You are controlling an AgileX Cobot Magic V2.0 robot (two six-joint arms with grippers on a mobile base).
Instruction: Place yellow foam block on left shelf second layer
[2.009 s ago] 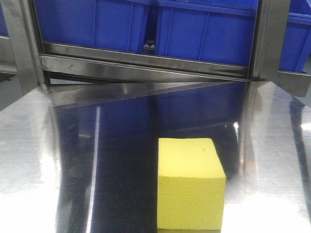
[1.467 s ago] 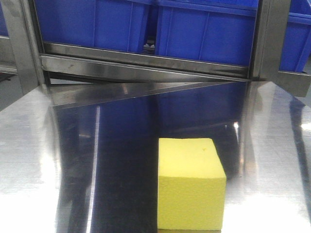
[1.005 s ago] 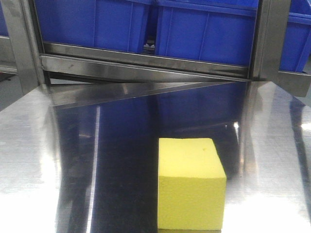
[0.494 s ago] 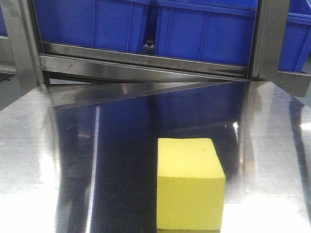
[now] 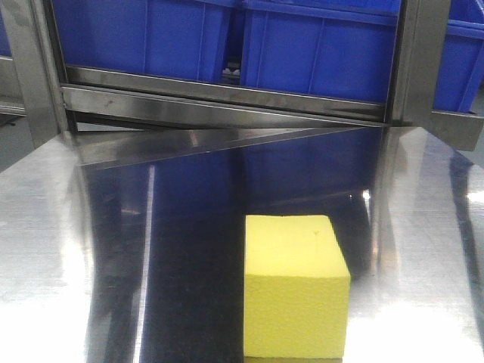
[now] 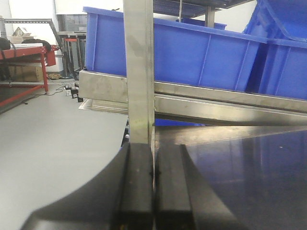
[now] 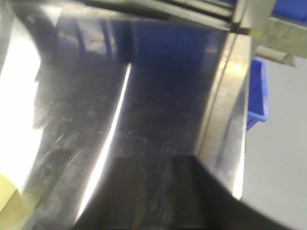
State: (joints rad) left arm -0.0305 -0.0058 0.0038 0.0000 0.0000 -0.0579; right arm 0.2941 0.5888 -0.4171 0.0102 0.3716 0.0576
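Item 1. Yellow foam block (image 5: 296, 291): is sitting upright on the steel table (image 5: 68, 249), at about 5 o'clock in the front view. Nothing is touching it; all visible faces are showing free.

Item 2. Blue bins (image 5: 318, 45): are standing side by side on the shelf rail (image 5: 219, 94) at 12 o'clock, well apart from the block. Their blue is reflecting in the tabletop.

Item 3. Left gripper (image 6: 153, 153): is showing in its wrist view at 6 o'clock, the two black fingers (image 6: 136, 187) nearly closed, a narrow gap with nothing between them. A steel upright (image 6: 139, 72) is rising directly beyond the fingertips, with blue bins behind it.

Item 4. Right gripper (image 7: 158, 191): is appearing only as a dark blurred mass at 6 o'clock of its wrist view, above the tabletop near the table's edge; whether the claw is open or closed cannot be told. A blurred yellow patch (image 7: 6, 199) is showing at 8 o'clock.
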